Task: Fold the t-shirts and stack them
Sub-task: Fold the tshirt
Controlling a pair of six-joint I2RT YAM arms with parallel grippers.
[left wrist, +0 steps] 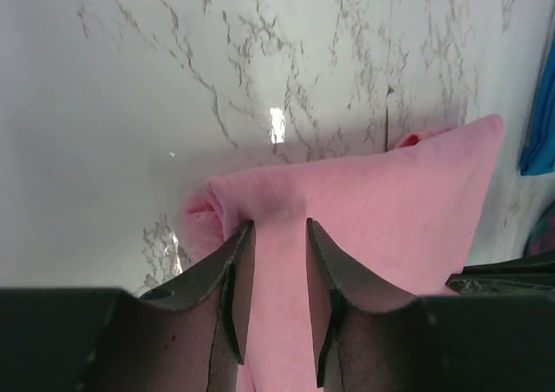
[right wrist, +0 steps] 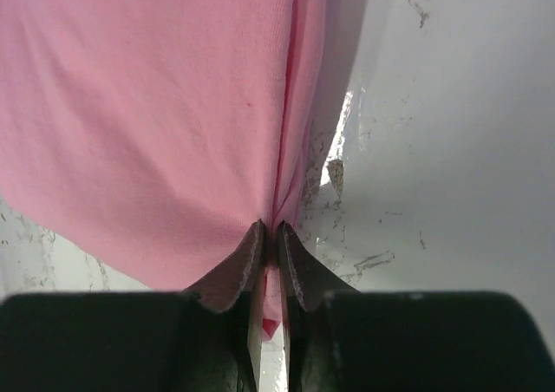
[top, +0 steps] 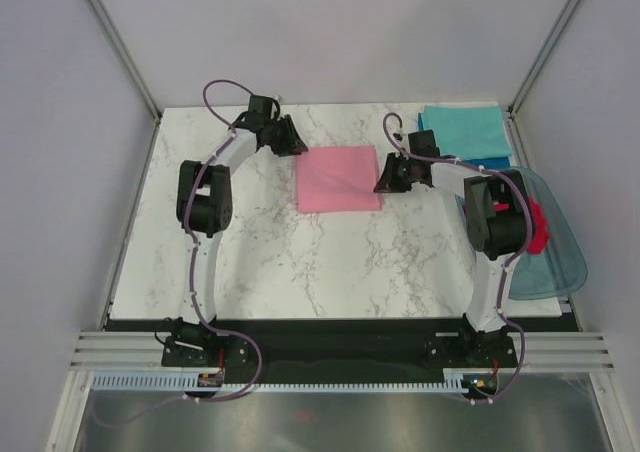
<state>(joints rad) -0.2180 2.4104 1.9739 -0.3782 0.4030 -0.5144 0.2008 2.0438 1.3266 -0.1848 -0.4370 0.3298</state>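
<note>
Light pink cloth t-shirt toward far edge.
Your right gripper pinches its right edge; left gripper gapes narrowly over its left.

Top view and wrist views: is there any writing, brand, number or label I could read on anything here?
No readable text in any view.
Pink shirt: plain, no print or tag showing.
Teal shirt: plain.
Left arm and right arm: no legible brand or number; small marks at their bases are too small to read.
</note>
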